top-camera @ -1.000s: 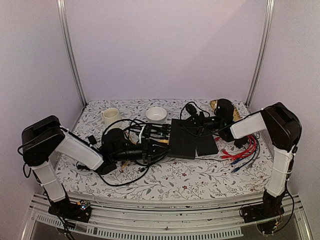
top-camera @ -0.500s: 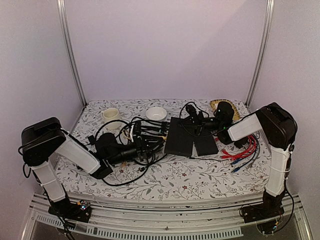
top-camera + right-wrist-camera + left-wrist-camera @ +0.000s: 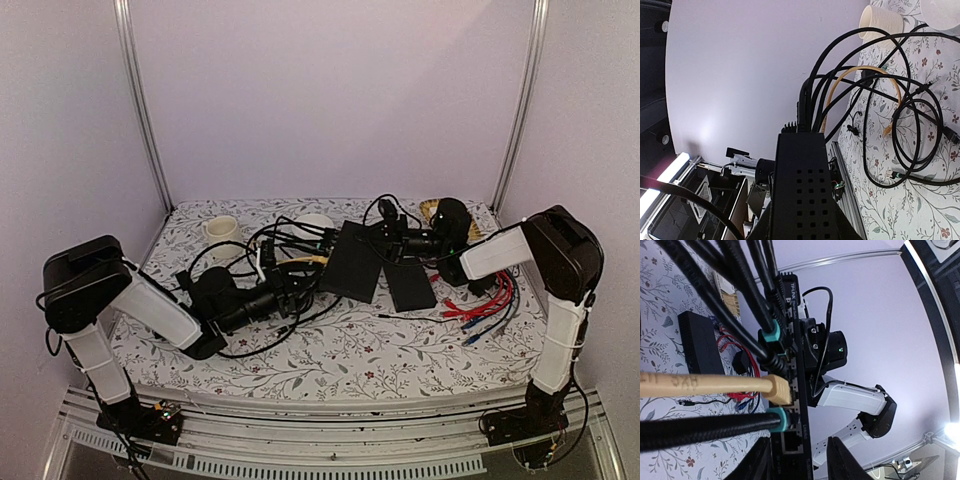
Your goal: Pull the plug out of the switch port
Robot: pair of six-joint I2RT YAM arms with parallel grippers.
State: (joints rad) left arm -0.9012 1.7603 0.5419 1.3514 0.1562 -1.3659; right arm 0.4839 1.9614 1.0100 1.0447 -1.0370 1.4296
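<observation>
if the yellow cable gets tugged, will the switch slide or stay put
Probably stays: the right gripper clamps the switch. Unheld it looks light and flat, so it'd likely slide. The yellow cable curves loosely, so slack likely goes first.

The switch (image 3: 801, 200) was cut off by the right wrist view's bottom edge; from above, its ports were hidden behind tangled cables (image 3: 290, 275).

Cream mug (image 3: 221, 232) and white bowl (image 3: 314, 221) at back; red cables (image 3: 490, 297) lie right
</observation>
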